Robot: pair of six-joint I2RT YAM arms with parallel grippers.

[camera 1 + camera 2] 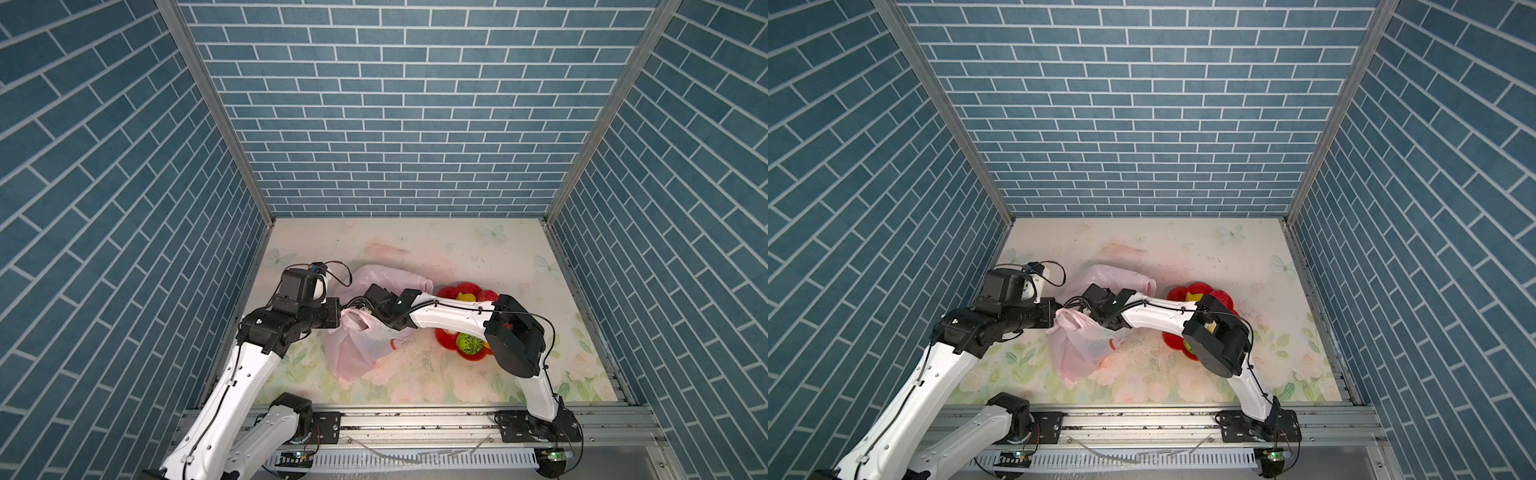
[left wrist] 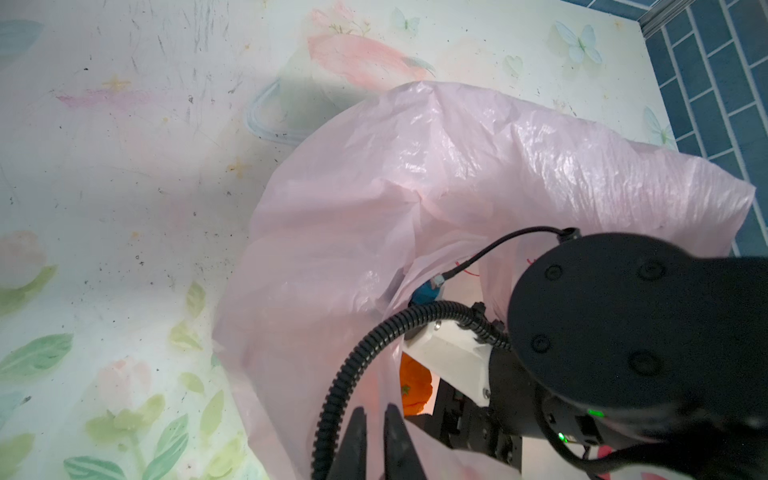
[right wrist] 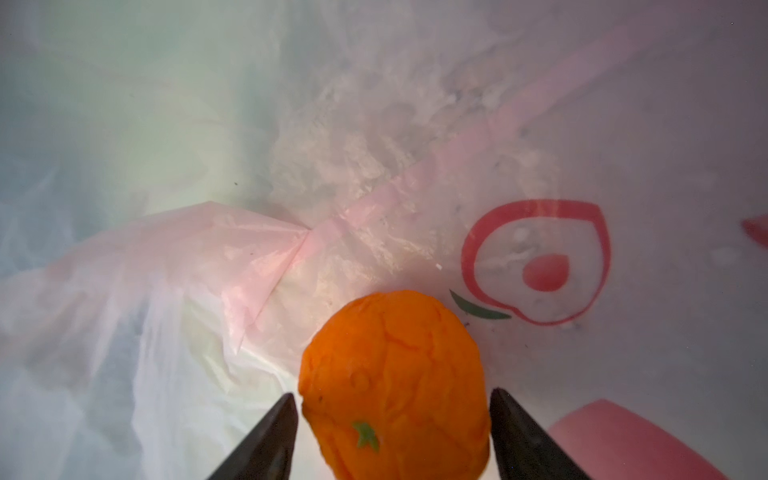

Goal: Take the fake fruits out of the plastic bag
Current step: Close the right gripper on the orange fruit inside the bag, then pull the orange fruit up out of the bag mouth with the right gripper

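Observation:
The pale-pink plastic bag (image 1: 357, 353) (image 1: 1075, 353) lies crumpled left of centre in both top views. My left gripper (image 2: 376, 419) (image 1: 343, 318) is shut on the bag's rim, with film pinched between its fingers. The right arm reaches across into the bag's mouth. Inside, my right gripper (image 3: 392, 392) stands open with the orange fruit (image 3: 395, 365) (image 2: 415, 386) between its fingers, and a sliver of space shows on each side. A yellow piece (image 1: 465, 297), a red apple-like one (image 1: 487, 295) and a green textured ball (image 1: 469, 343) lie in the red dish (image 1: 444, 338).
The red flower-shaped dish (image 1: 1177, 293) sits right of the bag, partly under the right arm's elbow (image 1: 515, 340). Blue brick-pattern walls (image 1: 124, 208) close the floral table (image 1: 457, 249) on three sides. A metal rail (image 1: 415, 419) runs along the front edge.

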